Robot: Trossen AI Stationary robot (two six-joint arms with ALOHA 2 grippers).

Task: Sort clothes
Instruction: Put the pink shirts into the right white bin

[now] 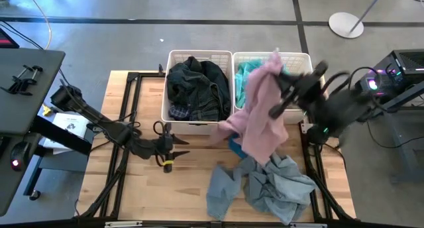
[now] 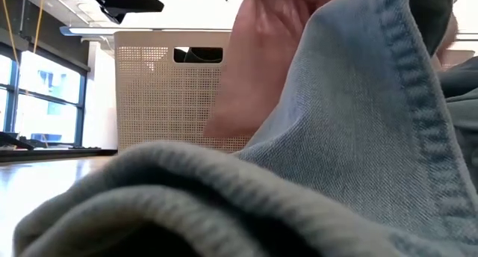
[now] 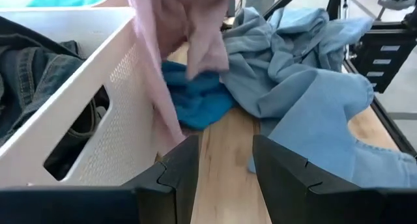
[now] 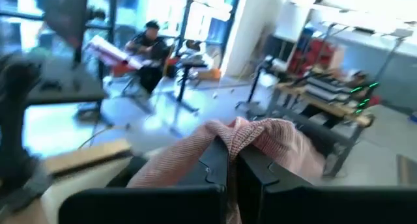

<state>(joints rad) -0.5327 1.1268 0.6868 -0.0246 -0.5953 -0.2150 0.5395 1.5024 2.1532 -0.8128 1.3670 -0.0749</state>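
My right gripper [image 1: 277, 74] is shut on a pink garment [image 1: 258, 109], held high over the right white basket [image 1: 301, 57]. The garment hangs down past the baskets' front walls toward a teal garment [image 3: 195, 97] and a pale blue denim garment [image 1: 268, 185] on the table. The left basket [image 1: 173, 56] holds dark and plaid clothes [image 1: 195, 89]. The right basket holds a teal garment [image 1: 245, 72]. My left gripper [image 1: 173, 148] is open and empty, well above the table in front of the left basket. My right gripper pinches a bunched fold of the pink garment [image 4: 242, 136] between its two shut fingers, several layers gathered together. The garment hangs slack below the fingers, its lower end [image 3: 171, 129] down beside the left basket's front wall and near the teal garment.
The denim garment fills the near foreground of the low view [image 2: 358, 137]. A black metal frame [image 1: 129, 79] runs around the tabletop. Bare wood [image 1: 192, 195] lies left of the denim. A person [image 4: 148, 35] sits in the room beyond the table.
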